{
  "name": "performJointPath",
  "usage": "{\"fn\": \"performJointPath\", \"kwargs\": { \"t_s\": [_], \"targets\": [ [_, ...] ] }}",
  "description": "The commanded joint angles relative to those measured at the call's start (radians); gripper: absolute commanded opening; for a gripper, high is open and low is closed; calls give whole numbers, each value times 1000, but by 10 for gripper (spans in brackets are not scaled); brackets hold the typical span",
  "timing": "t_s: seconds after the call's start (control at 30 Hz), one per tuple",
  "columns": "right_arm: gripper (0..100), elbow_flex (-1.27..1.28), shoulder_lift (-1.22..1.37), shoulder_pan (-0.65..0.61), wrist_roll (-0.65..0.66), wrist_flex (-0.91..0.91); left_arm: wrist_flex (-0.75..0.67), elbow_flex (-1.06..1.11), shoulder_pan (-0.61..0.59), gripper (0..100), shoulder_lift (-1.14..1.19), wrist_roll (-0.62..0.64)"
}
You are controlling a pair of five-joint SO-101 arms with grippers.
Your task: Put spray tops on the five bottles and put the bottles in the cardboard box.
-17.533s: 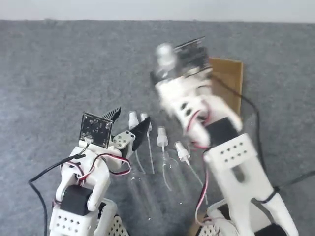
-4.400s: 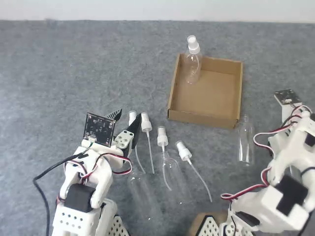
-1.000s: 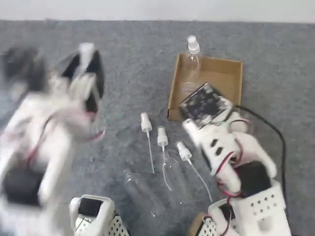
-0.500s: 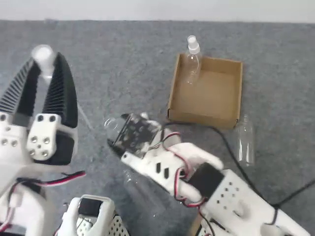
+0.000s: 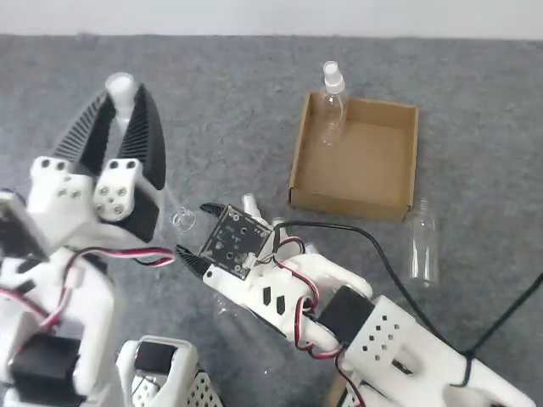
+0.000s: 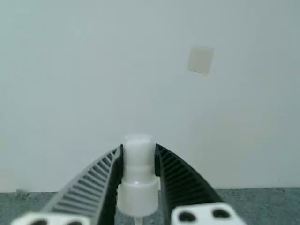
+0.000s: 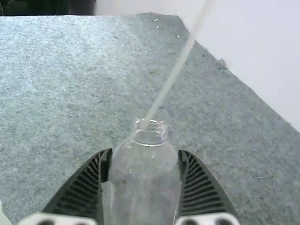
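Both jaws full over grey carpet [image 5: 221, 93], pale wall [image 6: 93, 70] behind: left with spray top [image 6: 137, 180], right with bottle [image 7: 140, 185].

Grey, carpet-textured tabletop [image 5: 212, 93]. Plain white wall [image 5: 254, 17] runs along the upper edge of the frame. The wall carries one small pale square patch [image 6: 201, 59].

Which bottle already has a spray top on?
The standing bottle in the box; the gripped bottle and the lying bottle beside the box have none.
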Motion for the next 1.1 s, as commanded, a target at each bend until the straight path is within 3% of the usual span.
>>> {"fn": "performJointPath", "kwargs": {
  "t_s": [0.0,0.8,1.07],
  "targets": [
    [6,-11,-1,-5,-15,-25,-29,21,-2,29,-3,9],
    [6,77,-174,7,-8,-24,-52,73,-2,29,-52,8],
    [6,135,-185,65,-8,-24,25,110,8,29,-52,6]
  ]
}}
